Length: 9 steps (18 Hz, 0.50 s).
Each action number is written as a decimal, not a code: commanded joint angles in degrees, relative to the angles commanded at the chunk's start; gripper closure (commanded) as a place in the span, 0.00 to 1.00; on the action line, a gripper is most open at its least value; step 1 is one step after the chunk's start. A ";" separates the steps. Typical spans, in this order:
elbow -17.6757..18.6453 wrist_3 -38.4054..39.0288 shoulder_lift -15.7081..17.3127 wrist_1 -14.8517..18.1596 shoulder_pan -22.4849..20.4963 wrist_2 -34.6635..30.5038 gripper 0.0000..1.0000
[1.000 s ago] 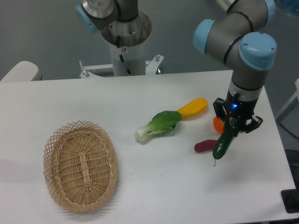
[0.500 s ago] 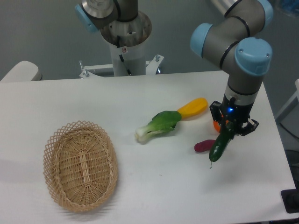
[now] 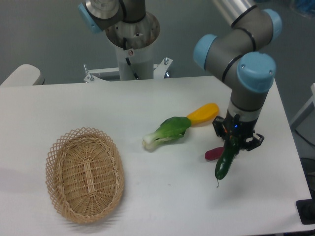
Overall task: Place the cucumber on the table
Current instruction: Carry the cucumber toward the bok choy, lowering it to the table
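The dark green cucumber (image 3: 225, 160) hangs tilted from my gripper (image 3: 233, 141), stem tip pointing down, above the white table (image 3: 172, 196) at the right. The gripper is shut on the cucumber's upper end. The cucumber's lower tip is well above the tabletop, in front of a small purple eggplant (image 3: 211, 153).
A light-green leafy vegetable with white stem (image 3: 166, 132) lies mid-table, touching a yellow-orange vegetable (image 3: 203, 113). An oval wicker basket (image 3: 84, 174) stands at the front left. An orange object is mostly hidden behind the gripper. The arm's base (image 3: 133, 44) stands at the back.
The gripper has moved left and toward the front with the cucumber, which hangs lower in the frame than before. Nothing else has moved.
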<state>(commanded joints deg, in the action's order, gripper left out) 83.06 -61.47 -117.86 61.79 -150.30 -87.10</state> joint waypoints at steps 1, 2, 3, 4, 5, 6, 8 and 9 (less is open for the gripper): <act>0.09 2.99 -0.70 -0.35 0.44 0.09 0.83; 0.17 5.63 -1.49 -1.57 0.97 0.00 0.83; 0.26 7.74 -2.11 -2.97 1.76 0.00 0.83; 0.44 9.50 -2.72 -3.95 2.20 0.00 0.82; 0.44 11.35 -3.25 -4.30 2.72 0.00 0.82; 0.35 13.37 -3.69 -4.48 3.25 0.00 0.82; 0.53 16.80 -4.31 -4.48 4.48 0.00 0.82; 0.61 18.04 -4.49 -4.48 5.36 0.00 0.82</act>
<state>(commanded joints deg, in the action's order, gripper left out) 83.67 -43.43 -122.34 57.30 -144.94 -87.10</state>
